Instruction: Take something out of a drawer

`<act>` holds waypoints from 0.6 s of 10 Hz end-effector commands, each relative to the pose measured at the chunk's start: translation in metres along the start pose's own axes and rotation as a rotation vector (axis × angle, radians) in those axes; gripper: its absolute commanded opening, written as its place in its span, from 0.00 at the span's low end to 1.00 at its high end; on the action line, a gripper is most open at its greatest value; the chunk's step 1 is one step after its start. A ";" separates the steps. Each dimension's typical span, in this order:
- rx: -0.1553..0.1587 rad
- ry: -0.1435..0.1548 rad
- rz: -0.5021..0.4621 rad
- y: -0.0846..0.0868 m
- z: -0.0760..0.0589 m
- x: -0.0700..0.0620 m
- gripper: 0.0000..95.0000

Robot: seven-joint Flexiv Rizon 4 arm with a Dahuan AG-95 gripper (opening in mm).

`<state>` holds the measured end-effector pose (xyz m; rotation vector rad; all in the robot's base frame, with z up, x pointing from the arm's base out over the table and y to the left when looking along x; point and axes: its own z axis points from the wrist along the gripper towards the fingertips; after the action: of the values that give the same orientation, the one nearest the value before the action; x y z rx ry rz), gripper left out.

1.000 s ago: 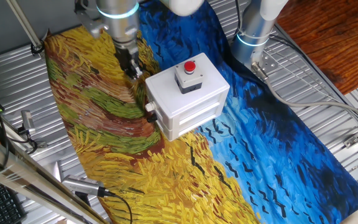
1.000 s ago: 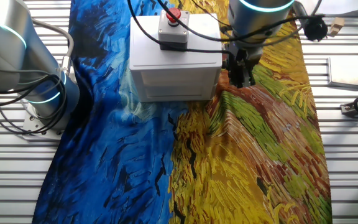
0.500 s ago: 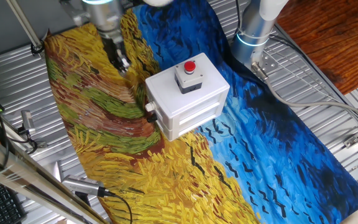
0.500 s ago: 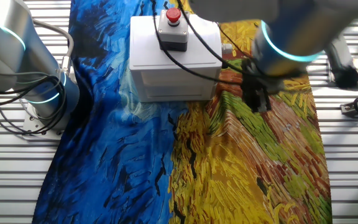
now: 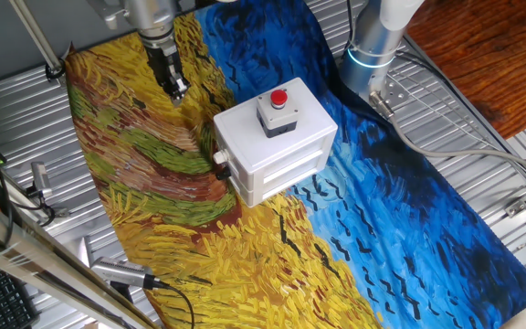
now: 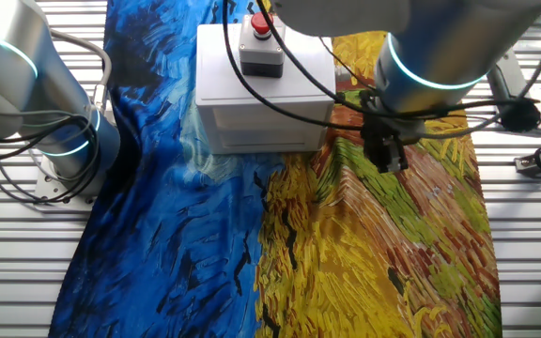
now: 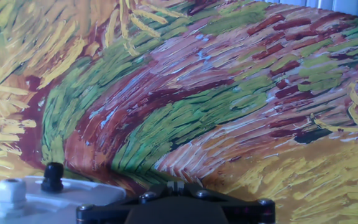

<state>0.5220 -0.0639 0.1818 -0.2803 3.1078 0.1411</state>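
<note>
Gripper (image 5: 175,87) has moved a little further from the white box (image 5: 277,146) since a second ago; it was already in the air beside the box, now it hangs over the yellow part of the painted cloth (image 5: 153,210), apart from the box. Little change over the last half second. Box, red button (image 5: 278,98) and cloth are unmoved.

Jaw state: closed. In the one fixed view the dark fingers look close together. In the other fixed view the gripper (image 6: 386,155) is partly blurred. Hand view shows the dark fingers at the bottom edge, tips together, and nothing visible between them.

Drawer (image 5: 281,174): seated in the box, front flush, looks closed in both fixed views. Small knob (image 5: 219,158) on the box side facing the yellow half of the cloth. Tan block: not visible in any view, so cannot say where it is.

Box sits mid-worktop, straddling the blue/yellow boundary of the cloth. Button with grey base on top.

Hand view looks down on green, maroon and yellow brush strokes; a white corner with a black cable gland (image 7: 53,177) shows at bottom left.
</note>
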 end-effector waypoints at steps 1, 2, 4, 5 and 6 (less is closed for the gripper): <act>0.003 0.002 -0.004 0.000 0.001 -0.003 0.00; 0.005 0.000 -0.030 0.000 0.001 -0.003 0.00; 0.036 0.008 -0.085 0.000 0.001 -0.003 0.00; 0.044 0.009 -0.086 0.000 0.001 -0.003 0.00; 0.043 0.007 -0.086 0.000 0.001 -0.003 0.00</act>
<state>0.5243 -0.0632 0.1809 -0.4124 3.0951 0.0736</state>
